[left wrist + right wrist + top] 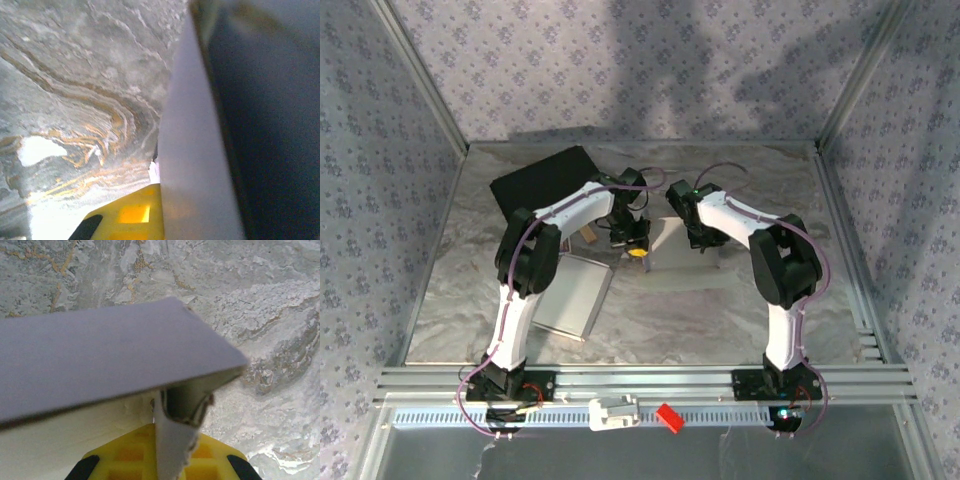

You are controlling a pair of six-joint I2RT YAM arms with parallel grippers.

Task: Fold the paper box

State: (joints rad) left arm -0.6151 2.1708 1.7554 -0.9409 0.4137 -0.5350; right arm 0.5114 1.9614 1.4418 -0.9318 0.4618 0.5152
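The paper box (668, 240) is pale grey cardboard, partly raised at the table's middle between my two grippers. My left gripper (637, 250) is at its left side. In the left wrist view a grey panel of the paper box (195, 165) stands flat against my yellow finger (132, 215); the other finger is hidden behind it. My right gripper (705, 240) is at the box's right side. In the right wrist view a wide panel of the paper box (110, 350) spans the view, and my right gripper (170, 452) is shut on a thin white flap of it.
A black sheet (542, 180) lies at the back left. A shallow grey-white tray (570, 295) rests front left, beside the left arm. A small brown piece (590, 235) sits between them. A red item (668, 418) and a white item (612, 412) lie on the front rail.
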